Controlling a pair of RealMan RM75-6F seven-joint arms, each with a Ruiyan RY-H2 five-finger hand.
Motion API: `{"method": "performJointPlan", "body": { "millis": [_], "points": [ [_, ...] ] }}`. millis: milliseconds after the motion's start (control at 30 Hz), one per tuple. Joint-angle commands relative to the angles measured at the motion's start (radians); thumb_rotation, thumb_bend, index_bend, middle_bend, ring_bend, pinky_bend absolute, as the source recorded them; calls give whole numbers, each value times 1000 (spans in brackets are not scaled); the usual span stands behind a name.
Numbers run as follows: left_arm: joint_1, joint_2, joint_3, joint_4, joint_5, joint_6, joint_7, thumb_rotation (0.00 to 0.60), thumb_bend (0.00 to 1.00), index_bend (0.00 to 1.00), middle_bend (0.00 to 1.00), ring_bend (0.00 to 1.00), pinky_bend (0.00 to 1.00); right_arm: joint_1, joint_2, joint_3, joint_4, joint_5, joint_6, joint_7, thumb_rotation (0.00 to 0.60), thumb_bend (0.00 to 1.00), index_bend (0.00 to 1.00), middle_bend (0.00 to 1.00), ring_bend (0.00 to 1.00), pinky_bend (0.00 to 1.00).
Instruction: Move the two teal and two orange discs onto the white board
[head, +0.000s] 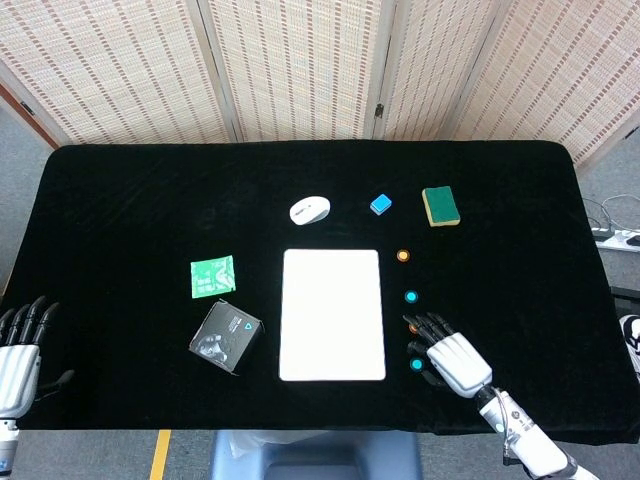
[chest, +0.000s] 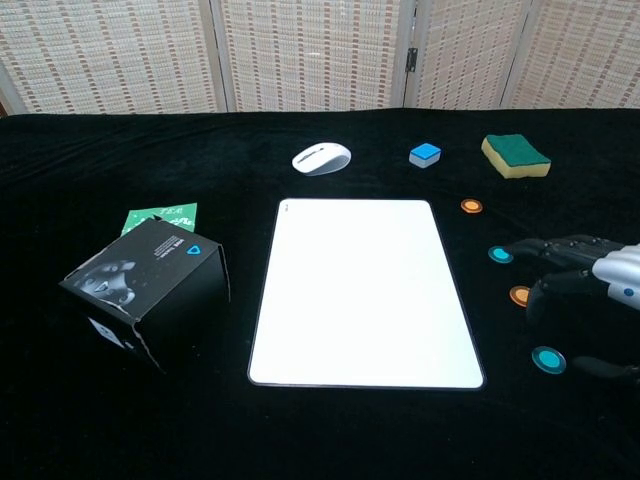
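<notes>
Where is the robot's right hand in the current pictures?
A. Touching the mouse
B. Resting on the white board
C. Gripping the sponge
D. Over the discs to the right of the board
D: the right hand is spread over the nearer orange disc, right of the board, holding nothing.

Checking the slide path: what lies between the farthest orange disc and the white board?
Only bare black cloth lies between the farthest orange disc and the white board, clearest in the head view.

Discs (head: 407, 297) in col. right of board (head: 332, 314); mouse (head: 310, 210) behind; box (head: 225, 337), packet (head: 213, 276) left.
</notes>
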Motion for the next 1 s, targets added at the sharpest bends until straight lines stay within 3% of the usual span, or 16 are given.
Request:
{"method": "performJointPlan", "body": {
  "millis": [33, 1000],
  "points": [
    [-1, -2, 0, 1, 0, -3, 0, 600, 191, 64, 30, 31, 0, 4, -24, -13, 27, 0, -3, 2, 600, 394, 393, 38, 0, 0],
    [-4, -9, -3, 11, -14, -22, -1, 600, 192, 63, 29, 31, 0, 24, -82, -30, 126, 57, -11, 26, 600, 394, 426, 50, 0, 0]
  ]
}}
